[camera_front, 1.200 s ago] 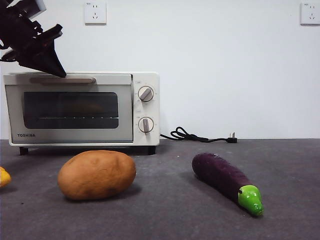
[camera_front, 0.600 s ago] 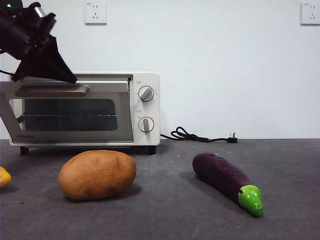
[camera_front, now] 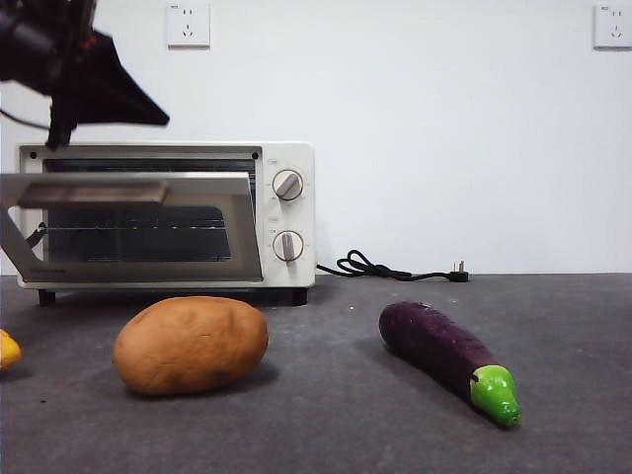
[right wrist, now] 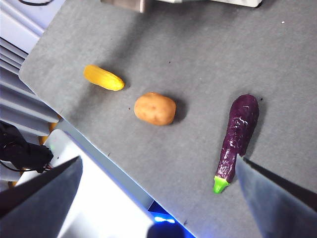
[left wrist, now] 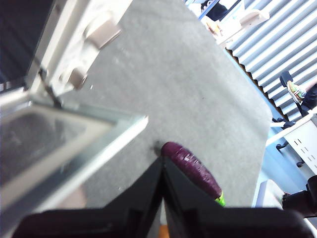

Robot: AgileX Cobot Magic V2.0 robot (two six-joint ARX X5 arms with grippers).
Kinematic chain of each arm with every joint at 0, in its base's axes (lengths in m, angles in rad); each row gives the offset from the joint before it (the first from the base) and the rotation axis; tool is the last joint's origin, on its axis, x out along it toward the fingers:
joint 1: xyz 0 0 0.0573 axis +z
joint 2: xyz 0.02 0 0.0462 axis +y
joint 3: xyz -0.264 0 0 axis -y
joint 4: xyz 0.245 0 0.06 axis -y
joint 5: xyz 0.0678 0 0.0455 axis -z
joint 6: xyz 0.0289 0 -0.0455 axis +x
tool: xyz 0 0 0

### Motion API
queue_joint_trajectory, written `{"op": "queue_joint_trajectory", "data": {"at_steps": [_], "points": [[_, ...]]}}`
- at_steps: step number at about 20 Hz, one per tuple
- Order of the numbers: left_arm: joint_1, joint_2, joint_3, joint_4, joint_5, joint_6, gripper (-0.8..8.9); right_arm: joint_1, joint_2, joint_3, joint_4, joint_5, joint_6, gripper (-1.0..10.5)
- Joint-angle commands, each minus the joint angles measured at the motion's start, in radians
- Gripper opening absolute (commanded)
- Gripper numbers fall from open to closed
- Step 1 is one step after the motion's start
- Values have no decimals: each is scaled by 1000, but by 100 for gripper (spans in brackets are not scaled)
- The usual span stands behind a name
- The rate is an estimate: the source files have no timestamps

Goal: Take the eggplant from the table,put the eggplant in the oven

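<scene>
The dark purple eggplant (camera_front: 439, 348) with its green cap lies on the grey table (camera_front: 326, 425), right of centre and apart from both grippers. At the back left stands the cream oven (camera_front: 291, 212), its glass door (camera_front: 128, 193) hanging part open and tilted forward. My left gripper (camera_front: 148, 114) hovers just above the door's top edge, jaws shut on nothing. Its wrist view shows the shut left gripper (left wrist: 162, 161), the door (left wrist: 54, 144) and the eggplant (left wrist: 190, 168) beyond. High over the table, my right gripper (right wrist: 158, 163) is open, with the eggplant (right wrist: 237, 136) far below it.
A brown potato (camera_front: 191, 345) lies in front of the oven, left of the eggplant. A yellow item (camera_front: 6, 349) sits at the left edge and also shows as the yellow item (right wrist: 103, 78). The oven's black cable (camera_front: 385, 269) trails along the back wall.
The oven door went from shut to part open, swinging down and forward. My left gripper, which was at the door's handle, now sits higher, above the door.
</scene>
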Motion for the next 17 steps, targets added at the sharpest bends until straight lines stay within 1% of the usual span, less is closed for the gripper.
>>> {"op": "queue_joint_trajectory", "data": {"at_steps": [1, 5, 8, 11, 14, 17], "points": [[-1, -39, -11, 4, 8, 2, -6, 2, 6, 3, 7, 1, -11, 566], [0, -93, -11, 5, 8, 2, -5, 2, 12, 3, 9, 0, -11, 566], [0, -137, -11, 16, -20, -8, -5, 2, 14, 3, 10, 1, -11, 566], [0, -183, -11, 35, -105, -39, -5, 2, 16, 3, 12, 1, -11, 566], [0, -231, -11, 58, -227, -69, -6, 2, 19, 3, 13, 3, -11, 566], [0, -285, -11, 63, -357, -74, -5, 2, 20, 3, 15, 31, -11, 566]]}}
